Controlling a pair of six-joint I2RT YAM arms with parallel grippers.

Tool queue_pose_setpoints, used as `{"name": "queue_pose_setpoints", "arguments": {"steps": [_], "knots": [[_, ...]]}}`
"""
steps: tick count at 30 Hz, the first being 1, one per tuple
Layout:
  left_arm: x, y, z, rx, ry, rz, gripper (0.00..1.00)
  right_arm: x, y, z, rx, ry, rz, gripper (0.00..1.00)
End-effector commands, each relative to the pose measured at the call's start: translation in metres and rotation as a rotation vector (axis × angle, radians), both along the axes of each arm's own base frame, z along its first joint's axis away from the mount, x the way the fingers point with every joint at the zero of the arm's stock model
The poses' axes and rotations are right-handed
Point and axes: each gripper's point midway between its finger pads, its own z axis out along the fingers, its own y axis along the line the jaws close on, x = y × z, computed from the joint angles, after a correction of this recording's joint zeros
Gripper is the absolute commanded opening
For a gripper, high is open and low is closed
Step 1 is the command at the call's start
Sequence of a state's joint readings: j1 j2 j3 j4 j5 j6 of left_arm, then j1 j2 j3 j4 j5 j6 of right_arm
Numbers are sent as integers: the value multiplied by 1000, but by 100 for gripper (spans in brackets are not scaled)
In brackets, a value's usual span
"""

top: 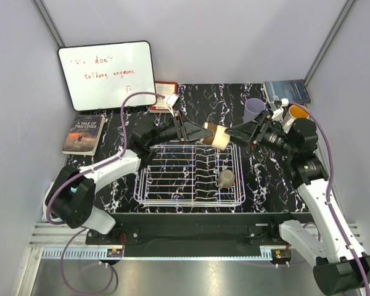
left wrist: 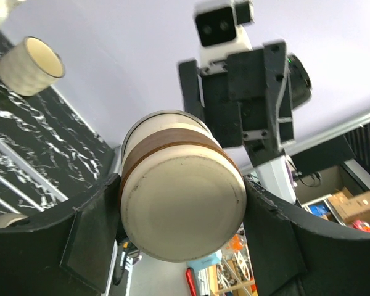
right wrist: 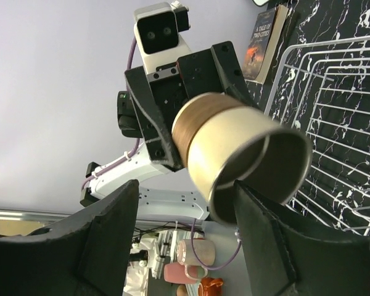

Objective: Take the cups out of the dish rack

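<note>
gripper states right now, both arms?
left gripper: shut on the cream and tan cup.
right gripper: open, its fingers either side of that cup's rim wall, with a gap still showing.

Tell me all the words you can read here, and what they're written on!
"don... talking anymore": red handwriting on the whiteboard, its start unclear.
"A TALE OF TWO CITIES": on the dark book.
Red-edged booklet, blue book: print too small to read.
</note>
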State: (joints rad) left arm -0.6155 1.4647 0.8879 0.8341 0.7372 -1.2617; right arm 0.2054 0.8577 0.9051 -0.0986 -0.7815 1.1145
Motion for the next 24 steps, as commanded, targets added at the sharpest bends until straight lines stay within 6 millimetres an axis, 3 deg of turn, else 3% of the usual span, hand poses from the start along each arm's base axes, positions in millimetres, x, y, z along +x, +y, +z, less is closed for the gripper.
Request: {"name": "queue_pose_setpoints", "arguments": {"steps": [1,7,15,18,19,22,23,24], "knots": [[-21,-3,23,-98,-82,-80,0,-2,9,24,3,-97,72,66],[-29,-11,24,-92,-90,-133,0,2,16,28,21,-113,101,47],[-28,-15,22,-80,-89,-159,0,-4,22,27,23,-113,133,0],[-24,-17,16,-60,-67,-163,0,-7,21,28,23,-119,130,0],[-20,-17,14,-51,-57,-156,5,-7,20,27,20,-118,124,0],[-13,-14,6,-25,-35,-142,47,-9,15,26,-22,-124,88,0],[-11,-12,4,-17,-28,-135,68,-8,14,25,-50,-148,77,0],[-5,-9,-2,8,-11,-113,74,-7,12,20,-73,-123,60,0]]}}
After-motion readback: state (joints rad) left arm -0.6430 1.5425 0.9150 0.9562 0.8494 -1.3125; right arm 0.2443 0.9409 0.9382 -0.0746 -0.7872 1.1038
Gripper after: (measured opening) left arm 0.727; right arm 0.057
